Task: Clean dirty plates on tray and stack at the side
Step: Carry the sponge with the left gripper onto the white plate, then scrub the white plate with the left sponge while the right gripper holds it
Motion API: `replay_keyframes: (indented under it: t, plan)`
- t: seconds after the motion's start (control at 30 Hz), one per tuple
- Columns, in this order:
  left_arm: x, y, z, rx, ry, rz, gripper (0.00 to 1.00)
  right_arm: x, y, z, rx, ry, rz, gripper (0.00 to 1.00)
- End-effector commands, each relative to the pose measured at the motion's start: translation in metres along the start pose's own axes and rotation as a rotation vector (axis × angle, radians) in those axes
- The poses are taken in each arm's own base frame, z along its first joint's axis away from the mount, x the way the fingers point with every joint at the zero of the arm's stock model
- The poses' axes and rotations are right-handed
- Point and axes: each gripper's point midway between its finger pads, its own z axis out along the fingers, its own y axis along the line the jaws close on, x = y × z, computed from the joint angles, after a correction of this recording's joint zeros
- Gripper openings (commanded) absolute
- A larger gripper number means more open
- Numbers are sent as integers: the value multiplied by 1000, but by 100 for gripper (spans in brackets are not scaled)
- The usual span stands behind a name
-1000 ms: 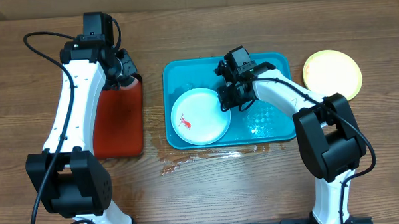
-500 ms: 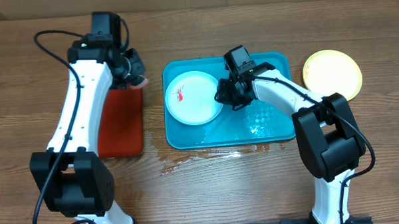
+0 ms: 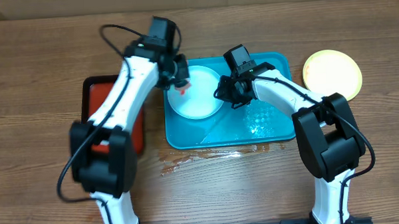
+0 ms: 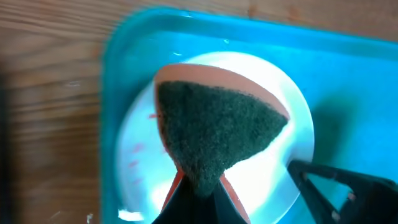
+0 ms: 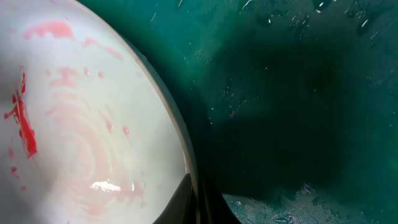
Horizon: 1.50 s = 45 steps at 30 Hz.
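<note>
- Since half a second ago, the left arm has swung across from the red tray (image 3: 98, 94) to the turquoise tray (image 3: 273, 126). The left end effector (image 3: 178, 74) now hangs over the white plate (image 3: 198, 99). The plate and the right arm sit about where they were.
- Nearest the robot, a thin puddle (image 3: 178, 164) of water glistens on the wooden desk (image 3: 27, 131), just in front of the turquoise tray's near rim.
- The red tray, with its black rim, lies on the desk left of the turquoise tray, partly hidden under the left arm.
- The turquoise tray rests at the middle of the desk. Its floor is wet, with droplets showing in the right wrist view.
- The white plate is in the far left part of the turquoise tray, with a bright red smear (image 5: 22, 124) and fainter pink streaks on its face. Whether it lies flat or is tipped up cannot be told.
- The right end effector (image 3: 227, 94) is clamped on the plate's right rim, its fingers closed over the edge.
- The left end effector is closed on a sponge (image 4: 217, 130) with a dark green scouring face and an orange body, pinched at its narrow end. The sponge sits over the plate's far left part; whether it touches the plate cannot be told.
- Farther right, a yellow-green plate (image 3: 331, 73) lies on the desk just beside the turquoise tray's far right corner, apart from both arms.
</note>
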Motion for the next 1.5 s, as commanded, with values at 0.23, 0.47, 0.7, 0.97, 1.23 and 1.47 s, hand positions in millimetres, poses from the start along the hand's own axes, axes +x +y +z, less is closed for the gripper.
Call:
replay_keyframes:
  t: [0.23, 0.47, 0.7, 0.97, 1.23, 1.47]
  plan:
    - [31, -4, 78, -68, 102, 60, 4, -11, -4, -2, 25, -38, 11, 4]
    - [9, 56, 66, -427, -15, 151, 4, -11, -4, -2, 28, -35, 8, 4]
    - [-13, 47, 35, -453, -46, 162, 4, -11, -4, -2, 28, -35, 8, 4]
    - [2, -38, 48, 13, 79, 142, 4, -13, -7, -2, 41, -47, 8, 4]
    - [14, 0, 102, -142, 127, 136, 4, -11, -8, -2, 46, -40, 9, 4]
    - [-13, 59, 83, -474, 5, 161, 4, -11, -8, -2, 46, -41, 9, 4]
